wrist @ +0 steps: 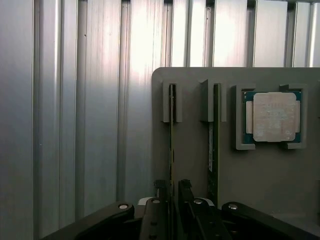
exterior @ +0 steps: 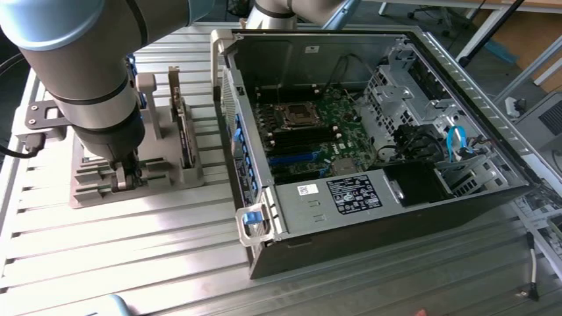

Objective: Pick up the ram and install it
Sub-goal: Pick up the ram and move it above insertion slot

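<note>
Tool (wrist: 172,187) stands released astride the edge-on ram (wrist: 171,140), hiding its near end.

The ram (wrist: 171,140) is a thin, dark green stick that stands upright on its long edge in a slot of the grey holder (wrist: 270,175). One end is tucked into a grey bracket of that holder. The middle sits between the spread fingers of the gripper (wrist: 172,189).
</note>
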